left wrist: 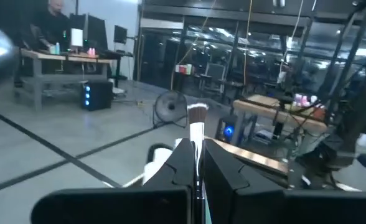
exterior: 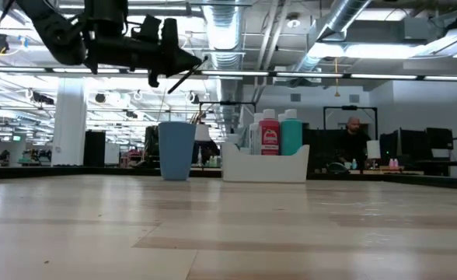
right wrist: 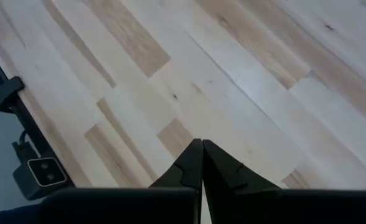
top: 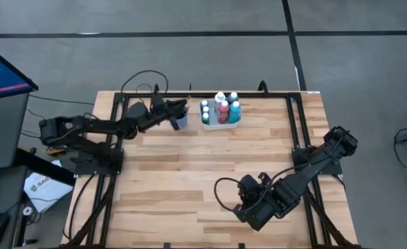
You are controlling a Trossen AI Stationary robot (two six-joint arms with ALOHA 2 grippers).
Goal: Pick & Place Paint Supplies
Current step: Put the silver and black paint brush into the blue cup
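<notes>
Your left hand (left wrist: pixel 197 163) is clenched on a paintbrush (left wrist: pixel 197 127), bristles sticking out past the fingertips. From the low view it's hanging up in the air above the blue cup (exterior: pixel 176 150), brush tilted, not touching the cup. The paint bottles (top: pixel 222 109) are sitting upright in the white tray (exterior: pixel 264 166) just beside the cup, at the far edge of the table (top: pixel 190 180); you can make out red and teal ones. Your right hand (right wrist: pixel 201 163) is squeezed closed with nothing in it, parked well up over bare wood at the near right side, well apart from everything.
</notes>
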